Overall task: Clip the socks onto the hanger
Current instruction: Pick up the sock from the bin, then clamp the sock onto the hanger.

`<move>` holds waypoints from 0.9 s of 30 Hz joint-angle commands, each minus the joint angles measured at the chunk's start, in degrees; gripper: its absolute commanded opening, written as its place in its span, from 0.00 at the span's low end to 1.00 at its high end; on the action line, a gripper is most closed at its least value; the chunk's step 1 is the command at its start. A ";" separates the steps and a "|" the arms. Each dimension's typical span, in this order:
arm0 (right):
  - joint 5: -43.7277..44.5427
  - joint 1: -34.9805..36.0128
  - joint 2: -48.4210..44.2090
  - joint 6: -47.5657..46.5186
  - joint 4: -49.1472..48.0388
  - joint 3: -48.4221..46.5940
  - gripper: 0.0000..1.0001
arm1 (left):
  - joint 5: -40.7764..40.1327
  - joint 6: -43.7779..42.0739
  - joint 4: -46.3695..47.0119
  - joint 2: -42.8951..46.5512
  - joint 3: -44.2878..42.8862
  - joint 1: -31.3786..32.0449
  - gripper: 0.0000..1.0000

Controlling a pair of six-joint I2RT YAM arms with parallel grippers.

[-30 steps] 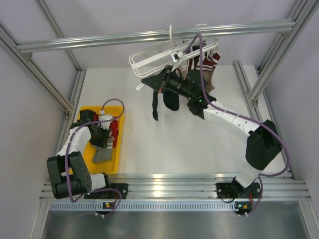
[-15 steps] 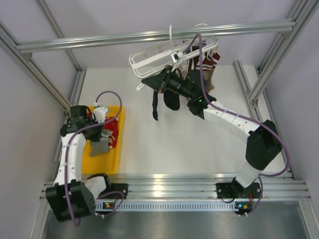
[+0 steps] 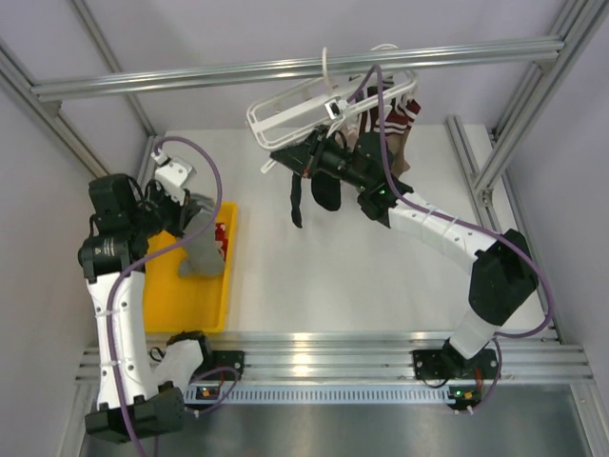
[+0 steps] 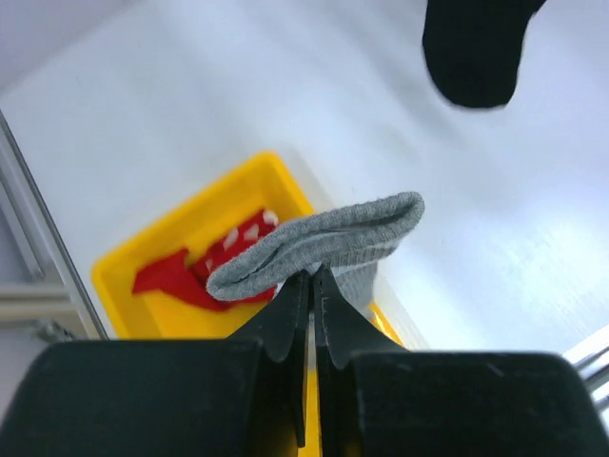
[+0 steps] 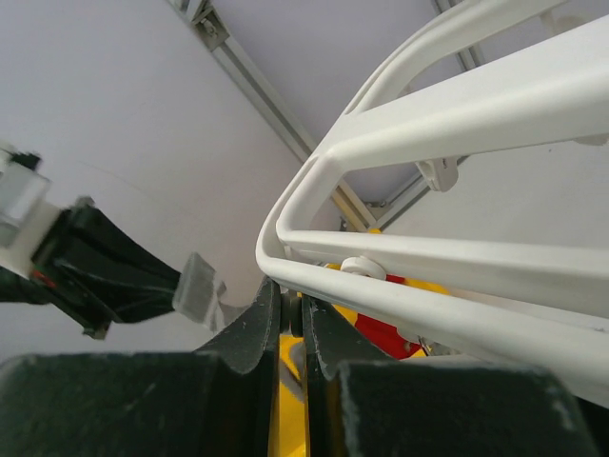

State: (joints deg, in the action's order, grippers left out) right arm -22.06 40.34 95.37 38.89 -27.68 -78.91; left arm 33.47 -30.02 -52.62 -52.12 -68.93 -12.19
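Bright, even light from above in all 3 views; shadows v. faint. Top view is sharp, w/ white glare on the metal rail [image 3: 314, 341] at the near edge. Left wrist view: grey sock [image 4: 324, 243] sharp, black sock [image 4: 476, 48] farther off blurry, pale shine on the table [image 4: 542, 238] at right. Right wrist view: hanger [image 5: 457, 105] v. close, soft & bent-looking.

In front of the hanger [image 3: 285, 98], toward the arm bases, the white table [image 3: 314, 276] offers broad open room. Just beneath the hanger, dark socks [image 3: 326, 195] dangle in the way. The right arm [image 3: 433, 228] slants up to the hanger from its right, closing that side. Just behind the hanger runs an aluminium crossbar [image 3: 238, 71]. Well left of the hanger, the yellow tray [image 3: 186, 300] and the raised left arm [image 3: 112, 286] with a grey sock [image 3: 202, 252] block passage.
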 commanded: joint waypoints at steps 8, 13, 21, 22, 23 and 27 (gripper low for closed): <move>-1.49 -0.35 -1.50 -7.86 -1.41 -2.65 0.00 | 3.54 -7.67 5.78 -8.61 -12.37 16.30 0.00; -3.42 -0.35 -1.94 -8.57 -2.73 -1.68 0.00 | 1.68 -9.97 5.33 -10.37 -11.93 21.76 0.00; -4.83 -0.35 -2.74 -9.01 -4.22 -0.36 0.00 | -3.50 -8.39 7.34 -14.06 -11.06 27.56 0.00; -5.00 -0.35 -2.74 -9.01 -4.31 -0.36 0.00 | -4.11 -7.78 8.05 -14.15 -10.71 27.83 0.00; -5.09 -0.35 -2.82 -9.01 -4.31 -0.36 0.00 | -5.25 -7.51 8.67 -14.41 -10.27 28.18 0.00; -5.53 -0.35 -2.65 -9.19 -3.78 -0.54 0.00 | -6.93 -6.63 12.01 -14.59 -9.12 29.06 0.00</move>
State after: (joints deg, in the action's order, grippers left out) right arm -26.41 40.34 95.26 31.46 -28.36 -78.76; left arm 28.56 -37.39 -46.19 -67.11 -78.61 16.29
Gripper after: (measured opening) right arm 0.045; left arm 0.044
